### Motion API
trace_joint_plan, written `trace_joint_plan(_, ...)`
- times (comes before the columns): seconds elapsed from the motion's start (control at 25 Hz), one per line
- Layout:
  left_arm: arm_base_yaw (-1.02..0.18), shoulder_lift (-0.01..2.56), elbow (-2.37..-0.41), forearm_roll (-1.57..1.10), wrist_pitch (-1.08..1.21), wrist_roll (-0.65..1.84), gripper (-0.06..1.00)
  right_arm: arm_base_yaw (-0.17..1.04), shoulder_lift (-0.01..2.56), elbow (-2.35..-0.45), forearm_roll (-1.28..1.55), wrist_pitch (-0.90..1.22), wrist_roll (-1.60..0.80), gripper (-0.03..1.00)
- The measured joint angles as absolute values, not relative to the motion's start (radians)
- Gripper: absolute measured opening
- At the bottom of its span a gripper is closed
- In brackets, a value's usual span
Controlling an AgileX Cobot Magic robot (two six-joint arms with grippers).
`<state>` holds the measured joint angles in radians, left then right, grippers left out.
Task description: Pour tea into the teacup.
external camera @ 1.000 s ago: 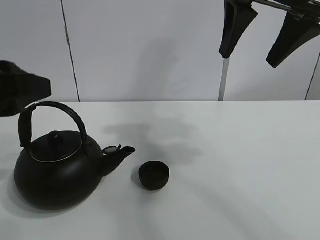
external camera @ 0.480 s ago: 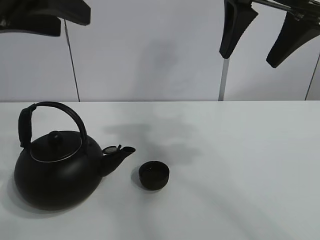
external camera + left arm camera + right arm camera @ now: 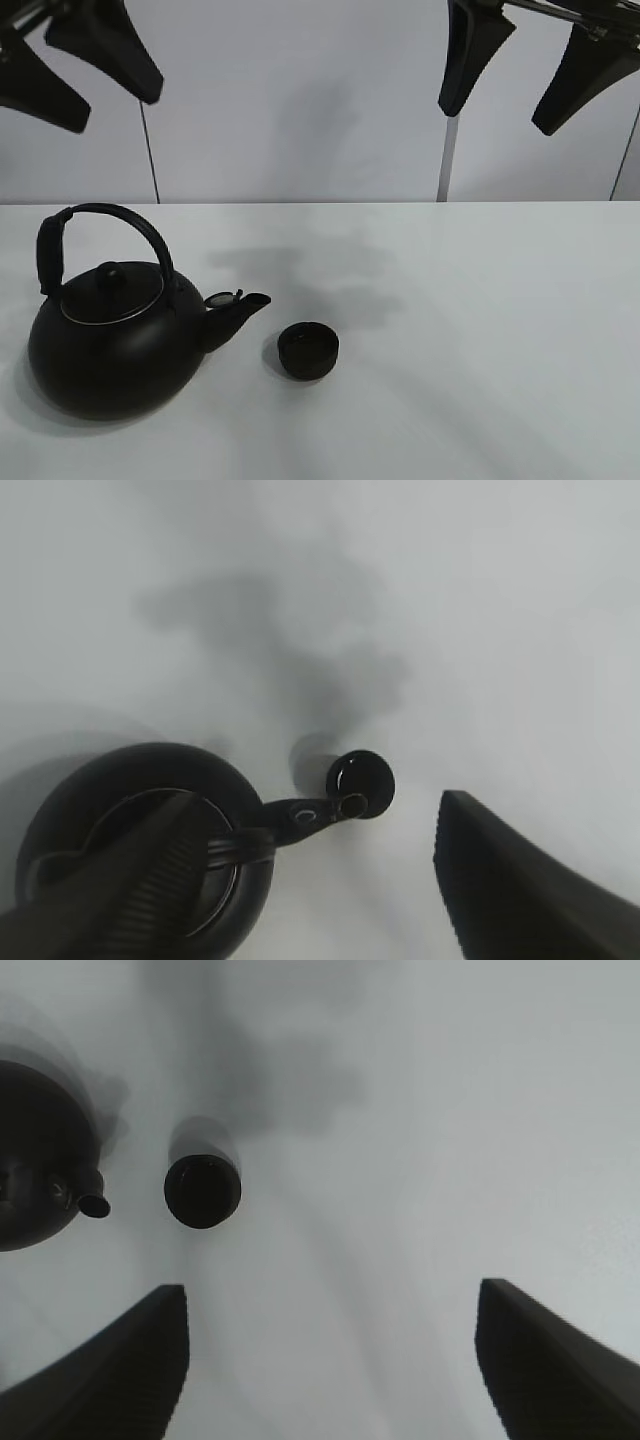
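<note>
The teacup, small, round and matte black, stands on the white table just right of the spout of a big black kettle. The kettle rests on the table with its arched handle upright. High above the kettle hangs my left gripper, open and holding nothing. In the left wrist view the kettle and teacup lie far below the left gripper. At the upper right my right gripper is open and empty. The right wrist view shows the teacup and kettle beyond the right gripper.
The white table spreads bare to the right of the teacup. A pale wall with a dark vertical seam and a grey post stands behind the table's far edge.
My left gripper has risen from beside the kettle's handle to high above it, and its fingers have spread wider. Kettle, teacup and right gripper have stayed still.
</note>
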<state>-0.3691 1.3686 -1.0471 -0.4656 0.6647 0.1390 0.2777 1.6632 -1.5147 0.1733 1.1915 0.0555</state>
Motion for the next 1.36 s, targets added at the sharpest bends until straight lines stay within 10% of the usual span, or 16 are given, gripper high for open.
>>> trace_joint_plan(1.36,-0.369,1.551,-1.223,-0.465,0.767,0.054,0.49,0.278,1.663,-1.515,0.175,1.185,0.056,0.55)
